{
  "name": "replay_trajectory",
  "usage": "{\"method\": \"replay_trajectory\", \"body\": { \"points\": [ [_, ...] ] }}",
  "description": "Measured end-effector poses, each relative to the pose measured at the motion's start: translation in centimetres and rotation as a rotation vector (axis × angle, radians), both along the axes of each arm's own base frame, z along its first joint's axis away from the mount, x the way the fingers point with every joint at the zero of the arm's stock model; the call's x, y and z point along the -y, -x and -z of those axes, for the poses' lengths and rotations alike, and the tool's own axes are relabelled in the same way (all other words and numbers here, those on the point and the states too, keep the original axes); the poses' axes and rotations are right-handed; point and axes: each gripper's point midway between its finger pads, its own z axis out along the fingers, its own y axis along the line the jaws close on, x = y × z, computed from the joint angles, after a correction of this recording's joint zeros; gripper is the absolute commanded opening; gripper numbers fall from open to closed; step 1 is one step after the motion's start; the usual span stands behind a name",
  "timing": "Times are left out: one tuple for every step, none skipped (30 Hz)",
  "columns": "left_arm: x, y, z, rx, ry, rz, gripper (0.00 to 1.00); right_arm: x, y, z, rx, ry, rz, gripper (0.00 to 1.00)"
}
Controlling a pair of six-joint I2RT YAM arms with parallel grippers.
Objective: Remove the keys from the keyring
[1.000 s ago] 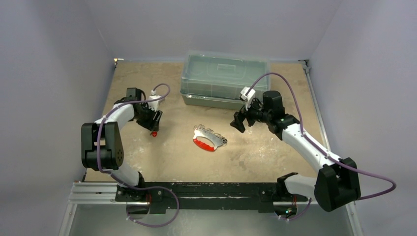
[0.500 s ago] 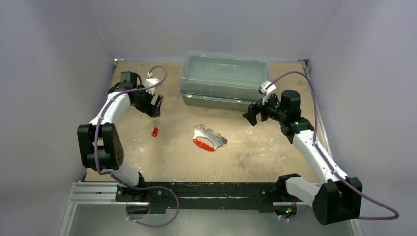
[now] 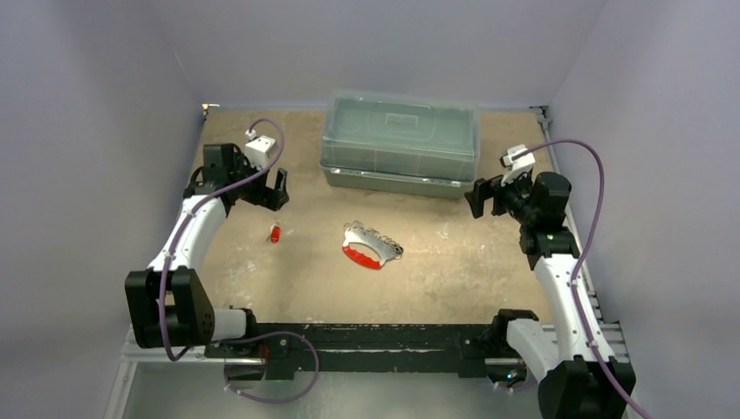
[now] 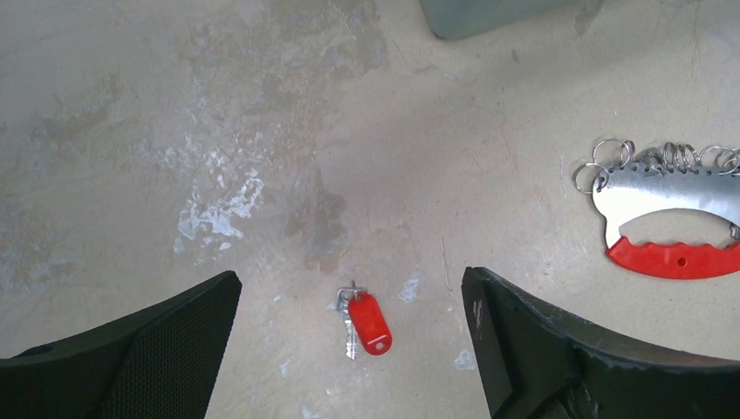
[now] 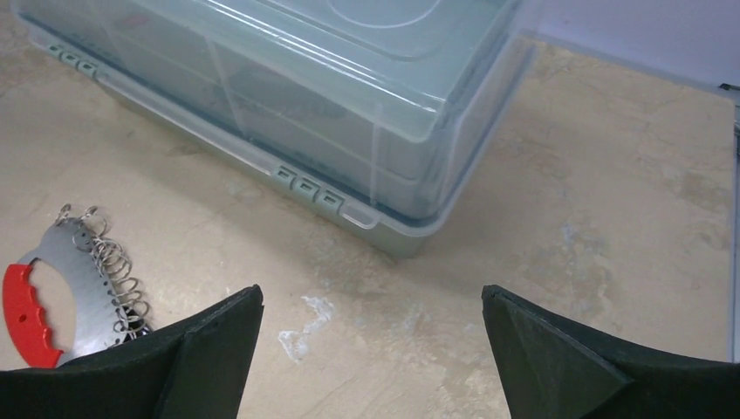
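Hanging wide open with nothing between its jaws, the left gripper (image 3: 277, 188) looks down on a small silvery key with a red plastic tag (image 4: 365, 321). The key lies loose on the tan, scuffed tabletop (image 3: 454, 271), just below the gap of the jaws and touched by neither. Further out, toward the middle of the table, lies the crescent-shaped keyring holder (image 4: 668, 209). It is silvery-white with a red grip along one edge and a row of thin wire loops (image 4: 672, 157) along the other, and it sits well apart from the loose key. The right gripper (image 3: 478, 199) is likewise spread wide and empty. It is raised near the right end of the large clear plastic box (image 3: 400, 140) at the back, away from the holder.

By my reading one key is off the holder — that much is done. A darker cluster at the holder's far end, seen from the right wrist, may be further keys, though it is too small to tell — if so, those are still to be freed.
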Motion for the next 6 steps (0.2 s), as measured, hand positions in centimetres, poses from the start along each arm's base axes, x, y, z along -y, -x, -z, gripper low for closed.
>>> {"method": "replay_trajectory", "body": {
  "points": [
    [0.0,0.3,0.3,0.002,0.005,-0.01,0.99,0.3,0.0,-0.1,0.001,-0.002,0.009,0.99],
    [0.0,0.6,0.6,0.001,0.009,-0.02,0.99,0.4,0.0,-0.1,0.002,-0.004,0.016,0.99],
    [0.0,0.9,0.9,-0.001,0.011,-0.029,0.99,0.5,0.0,0.0,0.0,-0.007,0.02,0.99],
    [-0.1,1.1,1.1,-0.007,0.014,-0.04,0.99,0.6,0.0,0.1,-0.003,-0.009,0.021,0.99],
    [-0.1,1.1,1.3,-0.009,0.014,-0.047,0.99,0.5,0.1,0.2,-0.006,-0.011,0.019,0.99],
    [-0.2,1.2,1.5,-0.011,0.012,-0.056,0.99,0.5,0.1,0.3,-0.009,-0.012,0.017,0.99]
  ]
}}
